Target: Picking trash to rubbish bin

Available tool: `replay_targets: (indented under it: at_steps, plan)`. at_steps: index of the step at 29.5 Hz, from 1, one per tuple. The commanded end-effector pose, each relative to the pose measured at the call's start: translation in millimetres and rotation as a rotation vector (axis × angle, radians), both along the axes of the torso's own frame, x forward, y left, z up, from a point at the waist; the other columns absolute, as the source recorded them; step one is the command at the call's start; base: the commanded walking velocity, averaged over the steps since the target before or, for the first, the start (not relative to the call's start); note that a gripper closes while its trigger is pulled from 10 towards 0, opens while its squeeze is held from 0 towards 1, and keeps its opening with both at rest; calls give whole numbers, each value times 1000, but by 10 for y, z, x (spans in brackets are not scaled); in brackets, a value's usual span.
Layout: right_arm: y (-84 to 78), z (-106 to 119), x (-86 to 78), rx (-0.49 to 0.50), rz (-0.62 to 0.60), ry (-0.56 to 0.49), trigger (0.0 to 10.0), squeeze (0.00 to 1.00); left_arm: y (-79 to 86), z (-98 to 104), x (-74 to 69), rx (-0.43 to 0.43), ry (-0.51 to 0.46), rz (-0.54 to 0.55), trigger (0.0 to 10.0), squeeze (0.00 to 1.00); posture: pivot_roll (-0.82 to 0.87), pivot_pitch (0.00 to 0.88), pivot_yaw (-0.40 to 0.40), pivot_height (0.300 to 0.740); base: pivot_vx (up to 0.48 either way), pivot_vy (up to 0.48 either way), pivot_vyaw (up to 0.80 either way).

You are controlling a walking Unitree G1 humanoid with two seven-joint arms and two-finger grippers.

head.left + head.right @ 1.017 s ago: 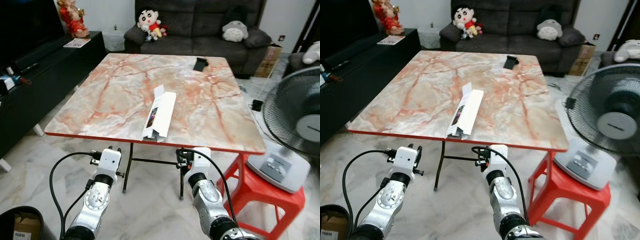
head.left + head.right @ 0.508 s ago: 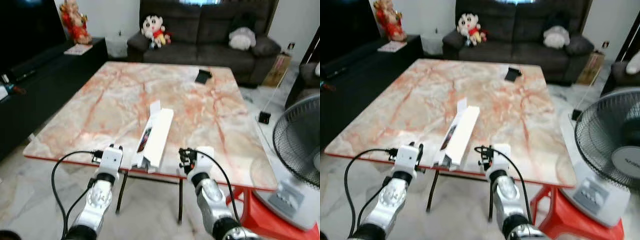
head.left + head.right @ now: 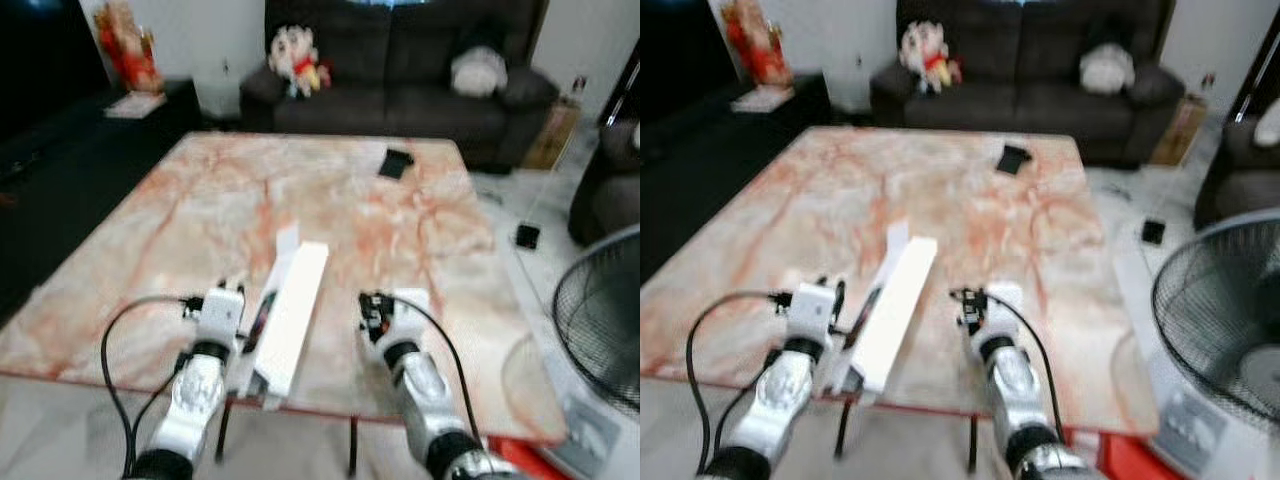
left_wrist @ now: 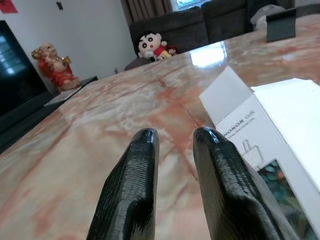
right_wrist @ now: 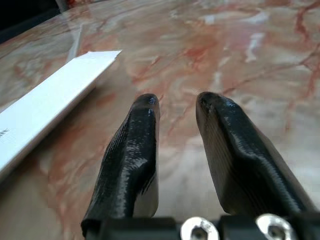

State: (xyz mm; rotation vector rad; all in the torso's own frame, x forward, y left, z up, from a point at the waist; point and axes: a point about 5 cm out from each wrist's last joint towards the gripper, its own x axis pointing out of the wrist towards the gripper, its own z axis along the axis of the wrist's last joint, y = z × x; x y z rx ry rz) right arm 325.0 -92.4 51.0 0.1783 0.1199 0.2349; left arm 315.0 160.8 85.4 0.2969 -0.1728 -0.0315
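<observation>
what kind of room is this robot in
Most likely a home living room: a dark sofa with soft toys stands behind a marble-patterned table, and a standing fan is on the robot's right. A long white box lies on the table.

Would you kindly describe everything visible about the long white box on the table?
The long white box is a slim cardboard carton lying flat on the marble-patterned table, near its front edge, between the left gripper and the right gripper, touched by neither. Its far end flap stands open. One side bears "HONOR" lettering, a charger drawing and a colourful picture.
</observation>
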Motion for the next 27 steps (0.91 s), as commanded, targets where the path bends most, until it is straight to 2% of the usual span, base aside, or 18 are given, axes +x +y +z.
replay_targets:
  at_steps: [1,2,27]
  plan:
    - [94,5,-7,3,29,4,10000,612,80,9,-9,2,-7,28,10000,0,51,0,-5,740,0,0,0]
    - [97,4,-9,9,30,5,10000,1000,85,10,-11,2,-7,30,10000,0,55,0,-6,740,0,0,0]
    - [187,22,20,73,77,51,10000,1000,75,-15,-20,9,15,10,10000,0,53,0,-5,740,0,0,0]
